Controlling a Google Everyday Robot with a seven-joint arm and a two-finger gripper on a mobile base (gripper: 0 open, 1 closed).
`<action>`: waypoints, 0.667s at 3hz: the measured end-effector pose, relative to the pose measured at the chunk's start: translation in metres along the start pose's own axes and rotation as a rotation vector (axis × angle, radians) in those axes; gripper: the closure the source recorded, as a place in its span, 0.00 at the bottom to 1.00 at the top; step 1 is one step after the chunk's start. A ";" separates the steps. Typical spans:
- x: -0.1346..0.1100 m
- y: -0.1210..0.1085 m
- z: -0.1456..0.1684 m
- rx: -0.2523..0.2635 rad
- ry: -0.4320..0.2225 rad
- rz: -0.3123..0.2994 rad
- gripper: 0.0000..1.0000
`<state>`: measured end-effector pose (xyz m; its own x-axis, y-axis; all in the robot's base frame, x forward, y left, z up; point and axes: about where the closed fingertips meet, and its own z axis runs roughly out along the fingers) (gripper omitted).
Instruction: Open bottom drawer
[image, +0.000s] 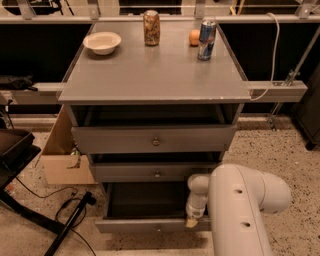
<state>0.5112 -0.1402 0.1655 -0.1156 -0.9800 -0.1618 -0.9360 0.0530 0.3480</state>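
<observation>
Grey bottom drawer (135, 225): pulled out, dark interior exposed
Gripper (192, 221): placed at drawer front's right end
Grip: cannot be told

No readable text, brand, number or sign anywhere. Coloured print on the brown can (151, 28) and on the blue-and-silver can (206, 39), both upright at the far side of the tabletop (155, 75), but none of it legible as words. Claw (192, 220) low down, at the right end of the pulled-out bottom drawer (150, 226), by the top edge of its front.
</observation>
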 end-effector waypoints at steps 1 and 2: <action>0.000 0.004 0.002 -0.007 -0.006 0.006 1.00; -0.004 0.003 -0.001 -0.001 -0.023 0.020 1.00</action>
<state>0.5092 -0.1361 0.1677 -0.1416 -0.9741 -0.1763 -0.9330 0.0718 0.3526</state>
